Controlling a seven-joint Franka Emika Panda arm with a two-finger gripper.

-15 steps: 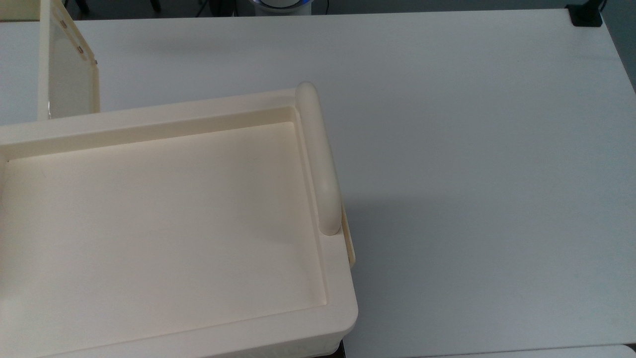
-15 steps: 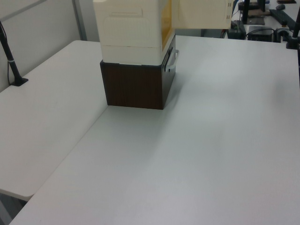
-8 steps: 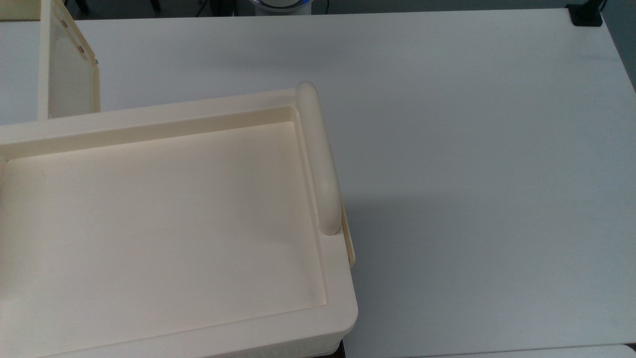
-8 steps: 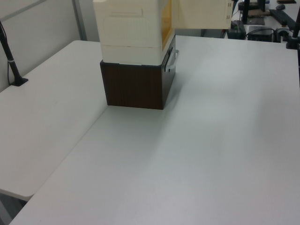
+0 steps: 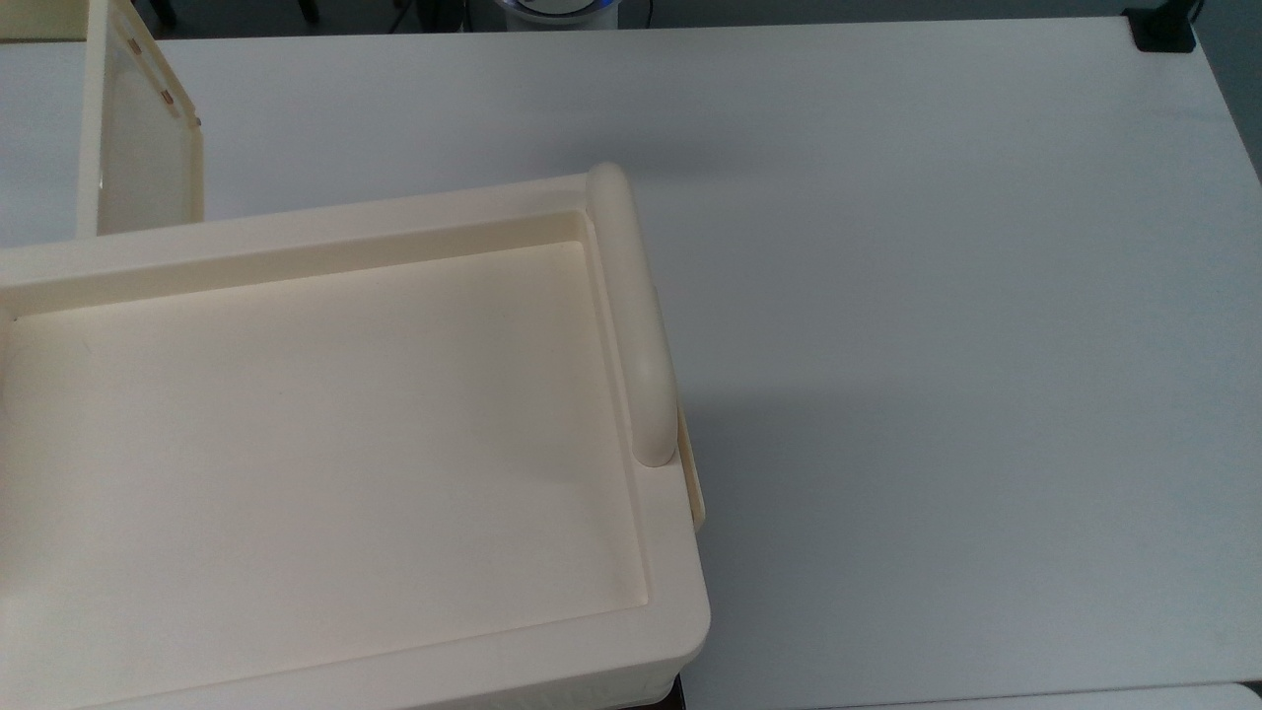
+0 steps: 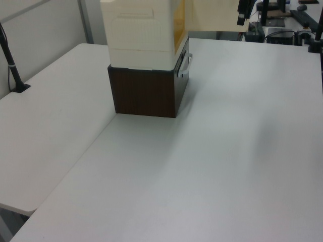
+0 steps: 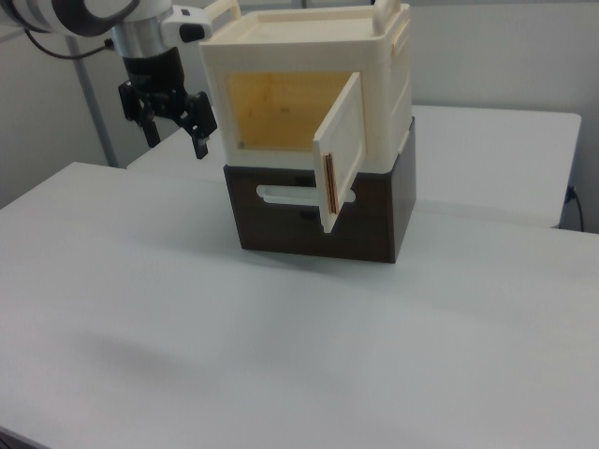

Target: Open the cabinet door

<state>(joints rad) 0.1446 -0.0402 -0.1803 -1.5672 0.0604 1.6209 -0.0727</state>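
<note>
The cabinet door [image 7: 339,159] stands swung wide open, hinged on the right view's right side of the cream cabinet [image 7: 309,84], and the yellow inside [image 7: 279,110] is bare. My gripper [image 7: 175,133] hangs open and holds nothing. It is at the right view's left of the cabinet front, apart from the door. In the left view the door [image 6: 214,15] sticks out to the cabinet's right, with a dark finger [image 6: 243,11] at its far edge. The top view has the door [image 5: 138,148] at the upper left.
The cabinet sits on a dark brown box [image 7: 318,220] with a slot handle, on a white table [image 7: 281,355]. Its recessed top [image 5: 325,424] has a rounded bar handle [image 5: 631,316]. A black clamp [image 5: 1163,30] is at the table's far corner. Wide free room lies in front.
The door has shifted slightly to the right in the top view. A dark part of my gripper has come into the left view beside the door's edge.
</note>
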